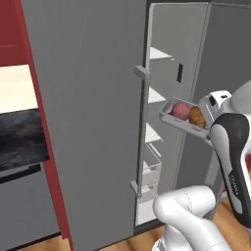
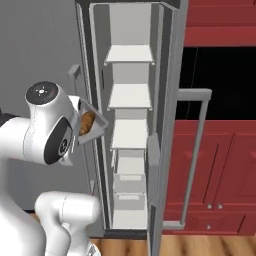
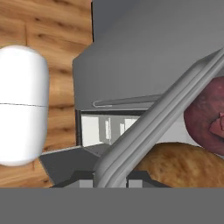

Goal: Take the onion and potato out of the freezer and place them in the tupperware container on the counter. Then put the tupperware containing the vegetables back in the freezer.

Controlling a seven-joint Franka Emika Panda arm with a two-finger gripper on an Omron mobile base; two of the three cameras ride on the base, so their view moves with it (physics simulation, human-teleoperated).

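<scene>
Pincer [image 3: 110, 177] clamped on tupperware container [image 1: 182, 123] rim; onion [image 1: 180, 111], potato [image 1: 197, 116] inside. Light, stiff tub; load may roll, keep level.

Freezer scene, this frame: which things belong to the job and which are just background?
Job:
- freezer, door open
- tub, held tilted at the freezer opening
- onion, in the tub
- potato, in the tub beside the onion
- claw, shut on the tub's rim
- counter

Background:
- red cabinets
- wood floor
</scene>
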